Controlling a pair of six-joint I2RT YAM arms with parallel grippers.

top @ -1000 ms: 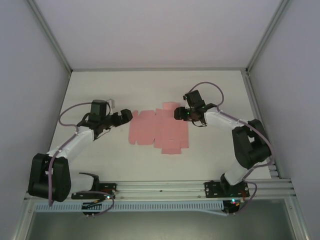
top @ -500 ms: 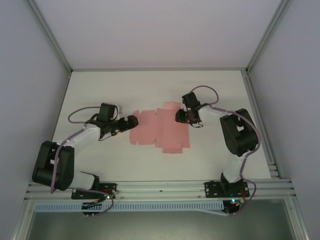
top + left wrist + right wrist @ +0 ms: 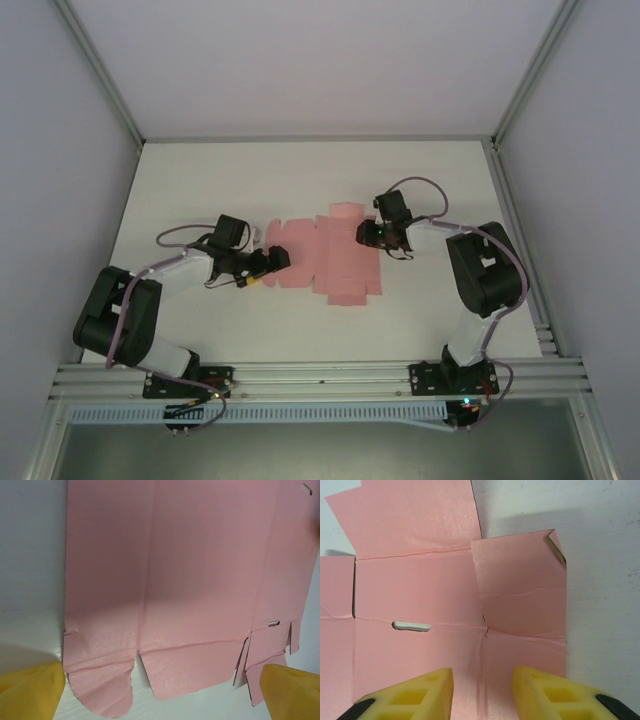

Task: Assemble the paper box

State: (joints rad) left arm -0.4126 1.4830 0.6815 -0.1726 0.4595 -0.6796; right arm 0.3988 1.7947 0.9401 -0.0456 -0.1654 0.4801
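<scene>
The paper box (image 3: 322, 258) is a flat pink die-cut sheet lying on the white table mid-field. My left gripper (image 3: 274, 262) sits low at the sheet's left end. In the left wrist view the paper box (image 3: 170, 570) spreads out ahead with its rounded flaps nearest me, and the left gripper (image 3: 162, 695) stands wide open with one yellow fingertip (image 3: 30, 690) at each side. My right gripper (image 3: 368, 235) hovers over the sheet's right part. In the right wrist view the right gripper (image 3: 482, 695) straddles a crease of the paper box (image 3: 420, 595), with a moderate gap and nothing pinched.
A narrow slot (image 3: 411, 626) is cut in the panel ahead of my right fingers, and a flap corner (image 3: 557, 547) is curled up. Aluminium rails (image 3: 320, 375) run along the near table edge. Grey enclosure walls (image 3: 60, 200) stand on both sides and at the back.
My left arm has swung right and down to the sheet's left end. My right gripper has come down lower over the sheet and its jaws have narrowed.
</scene>
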